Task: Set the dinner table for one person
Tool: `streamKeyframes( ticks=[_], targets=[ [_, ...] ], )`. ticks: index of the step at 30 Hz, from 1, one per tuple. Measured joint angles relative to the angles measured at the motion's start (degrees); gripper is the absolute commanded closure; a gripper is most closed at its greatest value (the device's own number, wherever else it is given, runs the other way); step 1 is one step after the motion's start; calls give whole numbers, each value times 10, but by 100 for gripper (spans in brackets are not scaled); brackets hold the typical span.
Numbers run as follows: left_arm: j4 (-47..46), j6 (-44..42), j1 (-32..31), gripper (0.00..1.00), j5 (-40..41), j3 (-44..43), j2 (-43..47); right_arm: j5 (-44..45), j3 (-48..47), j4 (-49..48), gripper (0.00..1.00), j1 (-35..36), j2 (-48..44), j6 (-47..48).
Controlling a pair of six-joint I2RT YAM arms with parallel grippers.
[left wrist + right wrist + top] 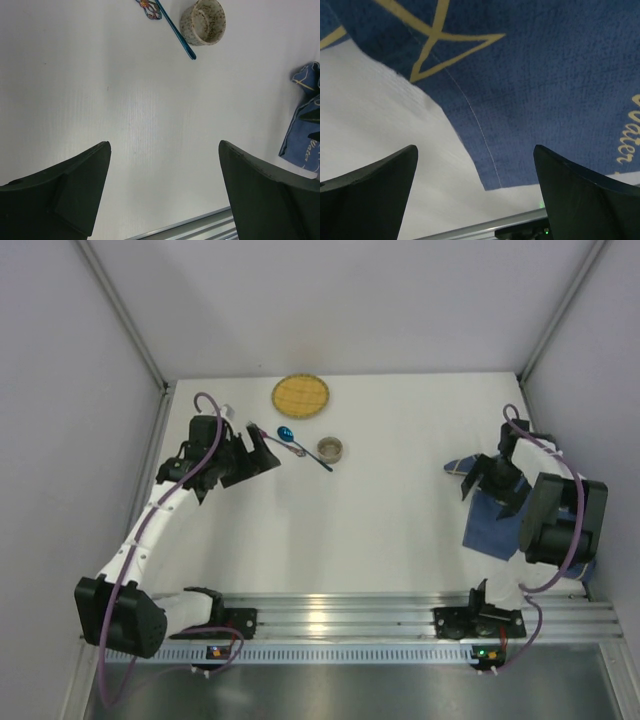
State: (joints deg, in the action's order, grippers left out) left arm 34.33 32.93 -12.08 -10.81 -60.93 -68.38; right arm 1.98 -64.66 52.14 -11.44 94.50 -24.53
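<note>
**Left gripper** (268,452): jaws apart, nothing between them. It hangs over the far left part of the desk (380,510). In the left wrist view only bare white desk surface and the metal rail at its near edge lie between and below the two dark fingers (75,190).

**Right gripper** (468,480): jaws apart, nothing clamped. It sits low over the right side of the desk, at the far left corner of the placemat (497,525). In the right wrist view the fingers (370,190) straddle the placemat's hem, with white desk under the left finger and blue cloth under the right. Whether a finger touches the cloth, I cannot tell.

**Desk**: large matte white top that carries every item below. It lies directly beneath both grippers and runs from the metal rail (400,615) at the near edge to the back wall.

**Spoon** (291,436): blue bowl and thin blue handle, lying flat. It is just beyond the left gripper's fingertips, with the handle angled toward the cup.

**Cup** (331,449): small, speckled, upright, with its mouth open. It stands just beside the tip of the spoon handle, on the side away from the left gripper.

**Round mat** (300,394): yellow, woven and flat, lying near the back edge beyond the spoon.

**Placemat**: dark blue cloth with pale gold line drawings and lettering. It lies on the right side of the desk, partly under the right arm, with its far corner rumpled.
</note>
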Motion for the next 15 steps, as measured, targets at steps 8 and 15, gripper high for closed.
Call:
streamKeyframes(
  ticks=[8,15],
  targets=[
    [8,-18,-1,6,5,0,1,2,-7,-47,26,-5,87,18],
    [34,-19,-1,6,25,0,37,15,-3,-52,100,-4,86,24]
  ],
)
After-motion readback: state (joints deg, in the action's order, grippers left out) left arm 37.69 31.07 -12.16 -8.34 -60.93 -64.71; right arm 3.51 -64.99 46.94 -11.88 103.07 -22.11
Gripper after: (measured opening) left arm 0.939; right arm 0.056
